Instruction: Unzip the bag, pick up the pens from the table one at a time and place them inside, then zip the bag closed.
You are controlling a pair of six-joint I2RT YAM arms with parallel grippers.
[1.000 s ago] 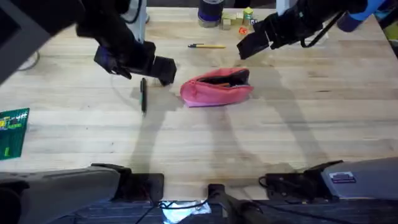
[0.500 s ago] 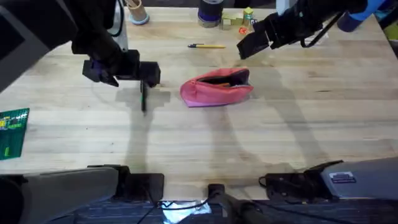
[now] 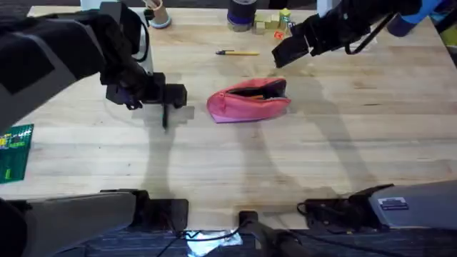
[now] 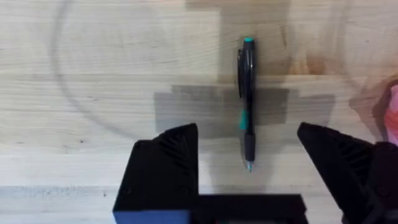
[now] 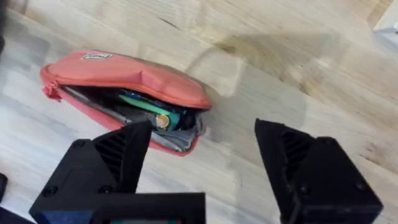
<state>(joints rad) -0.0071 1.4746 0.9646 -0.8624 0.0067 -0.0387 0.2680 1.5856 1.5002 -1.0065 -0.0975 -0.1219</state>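
Pink bag (image 3: 248, 101) lay unzipped mid-table, pens already inside. Left gripper (image 4: 249, 155) hovered wide open over dark pen (image 4: 247, 102); right gripper (image 5: 202, 152) wide, empty. Yellow pen (image 3: 238, 52) and zipping remained.

Pink bag (image 3: 248, 100), yellow pen (image 3: 238, 53), blackish-green pen (image 4: 247, 102)

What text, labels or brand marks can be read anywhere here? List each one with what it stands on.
Nothing reads clearly.
Pink bag: a small sewn tag near its zip carries print, too small to read.
Green card at the table's left edge: yellow and white print, too blurred to read.
Right arm's base: a white sticker with print, too small to read.
Dark pen between the left end effector's fingers: no lettering visible.
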